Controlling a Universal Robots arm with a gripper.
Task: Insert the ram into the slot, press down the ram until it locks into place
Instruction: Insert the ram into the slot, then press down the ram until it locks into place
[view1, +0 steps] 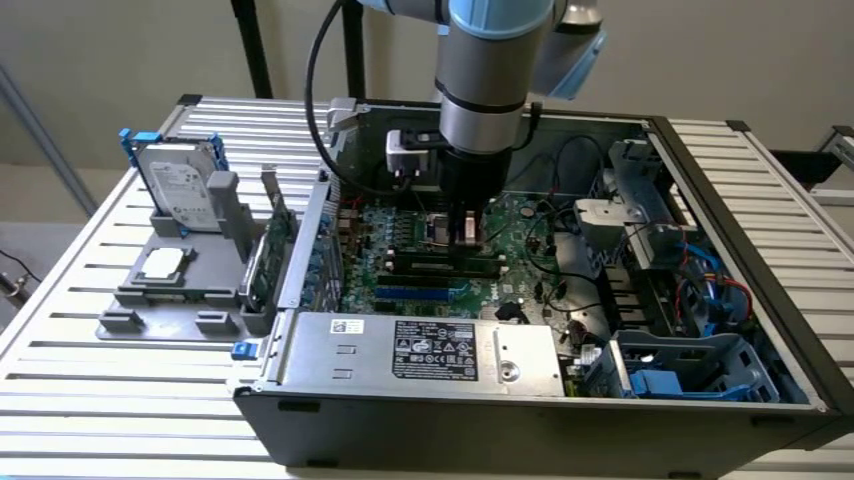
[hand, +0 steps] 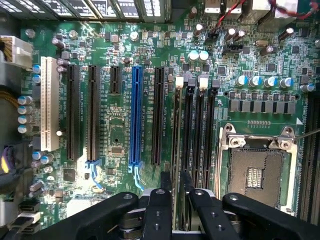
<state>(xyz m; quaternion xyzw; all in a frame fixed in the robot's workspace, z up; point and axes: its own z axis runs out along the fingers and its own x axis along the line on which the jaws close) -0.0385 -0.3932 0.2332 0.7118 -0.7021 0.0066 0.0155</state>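
Nearly closed, the gripper (hand: 175, 181) is around the ram (view1: 434, 263), which is standing in the slot (hand: 178, 95); in the exterior view a blue socket (view1: 420, 292) is lying at its 6 o'clock.

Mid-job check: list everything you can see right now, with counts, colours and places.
computer case: one, dark grey, open, on the slatted table
motherboard: one, green, inside the case
power supply: one, silver, case's near side
memory slots: four, black, parallel, beside the silver processor socket
ram: one, green, upright in one memory slot
blue socket: one, among black sockets
hard drive: one, silver, grey fixture, exterior view's left
arm: one, silver-blue, reaching into the case
end effector: one, black, part open around the ram
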